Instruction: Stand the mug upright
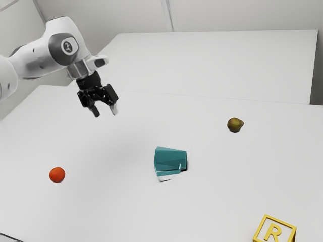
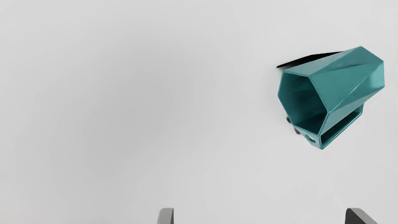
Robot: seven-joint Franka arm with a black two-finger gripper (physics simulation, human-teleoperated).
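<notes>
Well, the faceted teal mug (image 1: 170,160) lies on its side on the white table (image 1: 121,206), apart from my gripper (image 1: 105,112) and below it, toward the exterior view's right. Its mouth faces back toward the exterior view's left, and I can see bare, dark teal walls inside. I hang above the tabletop, open, my 2 fingers (image 2: 165,217) wide apart with free space between them, touching nothing.

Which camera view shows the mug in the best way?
The wrist view: the teal mug appears large there, lying on its side, with its open mouth and handle clear. The exterior view shows it smaller, its mouth facing roughly that view's left.
</notes>
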